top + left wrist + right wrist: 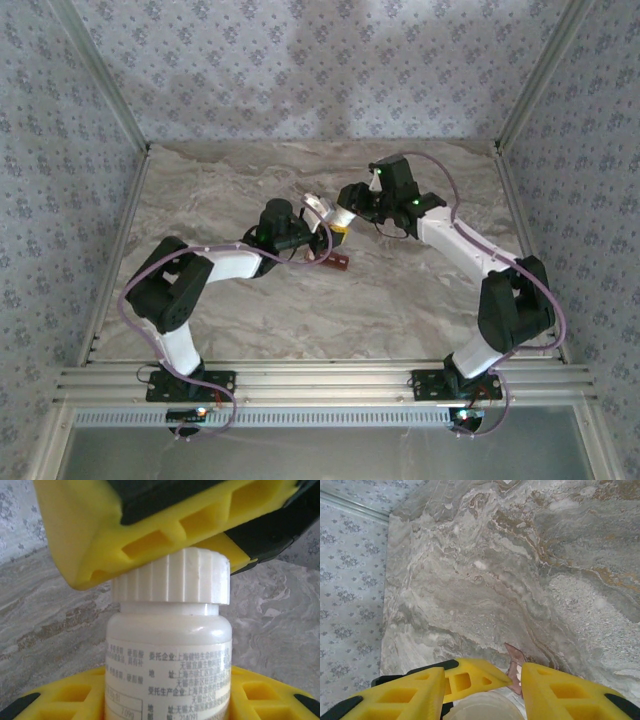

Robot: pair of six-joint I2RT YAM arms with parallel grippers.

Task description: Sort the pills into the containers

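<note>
The left gripper (169,700) has its jaws grasping the white bottle (170,645) around its labelled body. The right gripper (515,690) has its jaws opening around the bottle's ribbed cap (170,577). The containers (335,263), a dark red-brown strip, lie on the tabletop (400,300) just beside the left gripper, on its near side.

1. We see a robotics lab's test cell.
2. We note the left arm (225,265) and right arm (455,240) bolted to aluminium rails (320,380) at a marble-patterned worktop's (330,310) edge.
3. We find patterned walls (250,60) on metal posts (100,75) boxing it in.
</note>
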